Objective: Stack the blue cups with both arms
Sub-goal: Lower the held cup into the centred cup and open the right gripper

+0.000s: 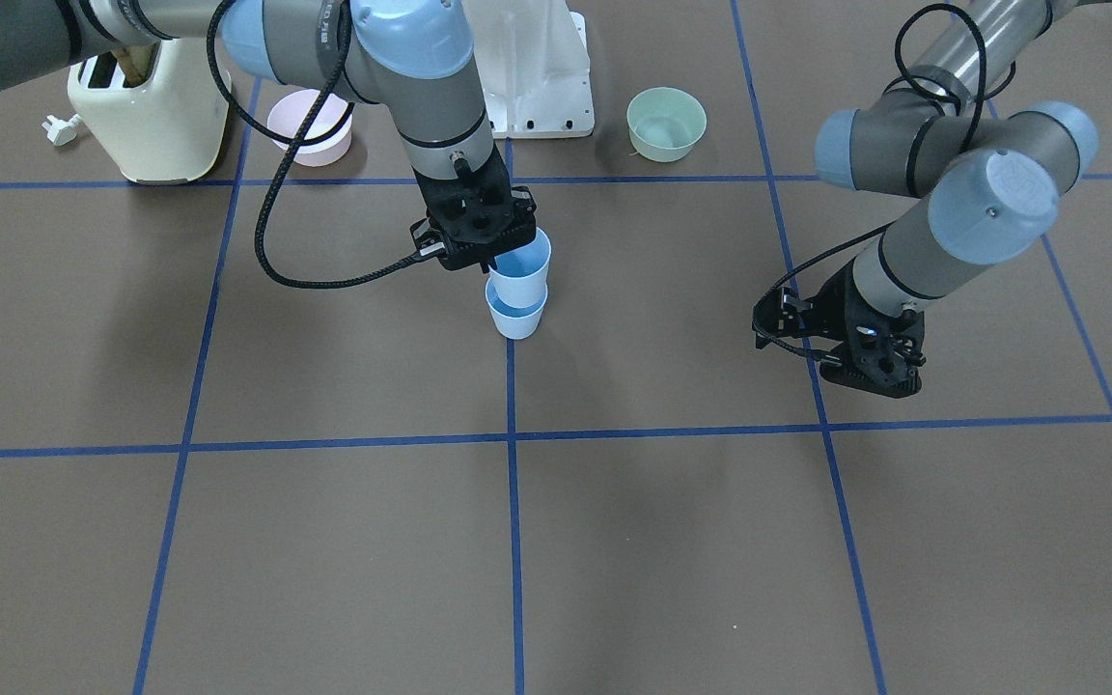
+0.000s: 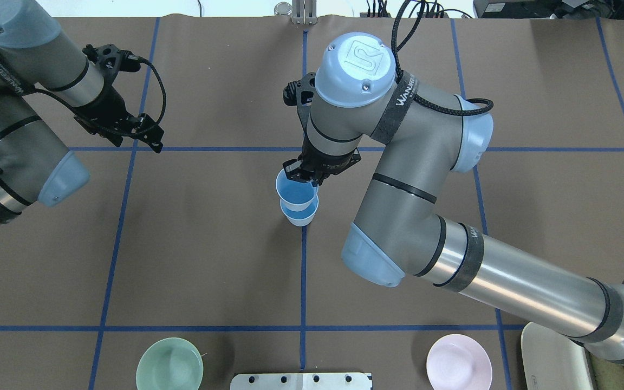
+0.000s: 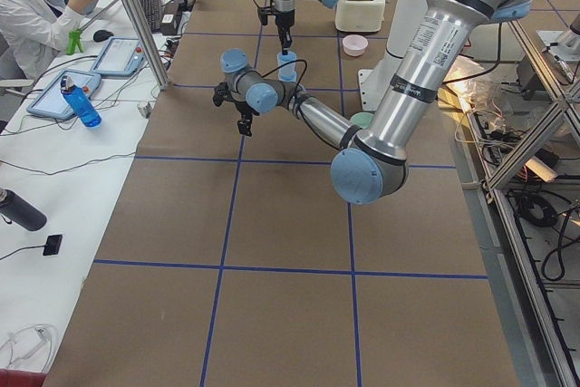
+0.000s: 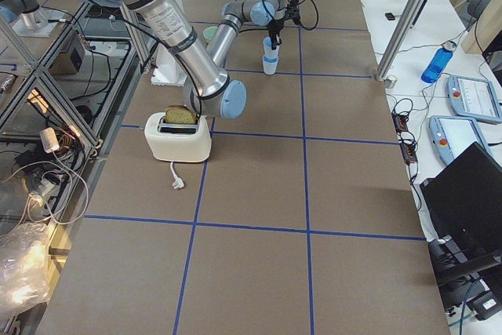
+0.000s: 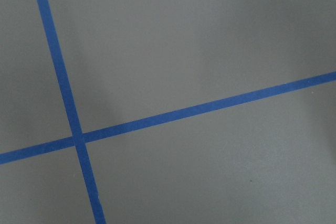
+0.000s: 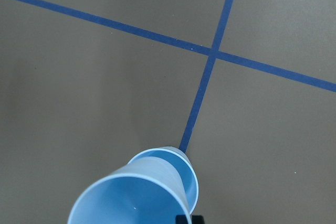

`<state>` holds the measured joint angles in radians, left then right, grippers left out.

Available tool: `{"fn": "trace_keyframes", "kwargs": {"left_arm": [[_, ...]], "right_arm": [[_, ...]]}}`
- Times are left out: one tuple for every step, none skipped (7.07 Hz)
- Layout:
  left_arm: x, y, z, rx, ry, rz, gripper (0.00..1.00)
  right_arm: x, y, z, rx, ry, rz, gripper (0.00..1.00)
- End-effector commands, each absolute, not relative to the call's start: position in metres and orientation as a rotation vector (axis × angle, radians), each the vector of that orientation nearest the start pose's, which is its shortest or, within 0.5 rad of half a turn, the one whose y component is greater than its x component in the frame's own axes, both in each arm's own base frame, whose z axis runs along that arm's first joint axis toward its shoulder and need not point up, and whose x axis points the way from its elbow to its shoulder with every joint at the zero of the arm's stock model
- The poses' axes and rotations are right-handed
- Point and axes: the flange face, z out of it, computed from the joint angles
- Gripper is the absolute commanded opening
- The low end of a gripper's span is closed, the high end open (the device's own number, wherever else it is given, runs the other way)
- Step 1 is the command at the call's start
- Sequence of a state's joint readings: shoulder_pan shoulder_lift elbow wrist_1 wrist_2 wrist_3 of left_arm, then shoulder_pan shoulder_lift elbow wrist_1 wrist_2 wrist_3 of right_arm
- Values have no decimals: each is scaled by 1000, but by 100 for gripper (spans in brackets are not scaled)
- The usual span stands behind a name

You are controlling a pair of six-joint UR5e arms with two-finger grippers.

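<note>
Lower blue cup [image 1: 517,317] stood upright on the table [image 1: 614,560], right on the centre tape line [image 1: 514,541], mid-table. Upper blue cup [image 1: 524,265] had its base inside the lower one's mouth, but much of its wall showed above that rim, so I judged it partly nested, not seated. Mouth up on both.

Right gripper [image 1: 493,259] was clamped on the upper cup's rim, coming down nearly vertical. A rim pinch makes sense: it leaves the tapered wall free to slide into the lower cup. In the overhead view the grip sat at about 1 o'clock on the rim.

Left gripper [image 1: 873,376] hung over bare table at about 10 o'clock from the stack in the overhead view, well apart and carrying nothing. Its fingers were apart; its wrist camera showed only tape lines. Likely parked out of the right arm's way.

Other items, overhead view: green bowl [image 2: 169,364] at 7 o'clock, pink bowl [image 2: 459,362] at 5, white base stand [image 2: 301,381] at 6, all on the robot-side edge. Toaster [image 1: 146,106] was just beside the pink bowl.

Next: release, letting the upper cup drop into the lower one.
</note>
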<state>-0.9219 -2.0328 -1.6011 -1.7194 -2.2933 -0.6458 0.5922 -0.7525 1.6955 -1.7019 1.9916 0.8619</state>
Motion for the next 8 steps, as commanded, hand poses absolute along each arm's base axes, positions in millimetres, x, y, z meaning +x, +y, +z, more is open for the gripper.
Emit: {"fn": "trace_keyframes", "kwargs": {"left_arm": [[345,-566,360,67,923,233,97],[345,-567,359,68,924,233,97],[345,-567,359,68,924,233,97],[345,-567,359,68,924,233,97],[345,-567,359,68,924,233,97],[345,-567,359,69,924,235,97],[345,-567,359,68,924,233,97],[343,-568,359,69,922,229,97]], "right_arm": [[-509,-454,130,170,-872,-284,0],[-511,-455,131,171,-867,-283,0],[-513,-453,132,172,-863,-282,0],[-515,-452,131,168,-863,-277,2],[-515,-452,132,167,-862,-275,6],[-515,-452,131,170,-868,-274,46],[-515,-452,133,181,-884,-277,99],[-515,-452,134,182,-885,-277,100]]}}
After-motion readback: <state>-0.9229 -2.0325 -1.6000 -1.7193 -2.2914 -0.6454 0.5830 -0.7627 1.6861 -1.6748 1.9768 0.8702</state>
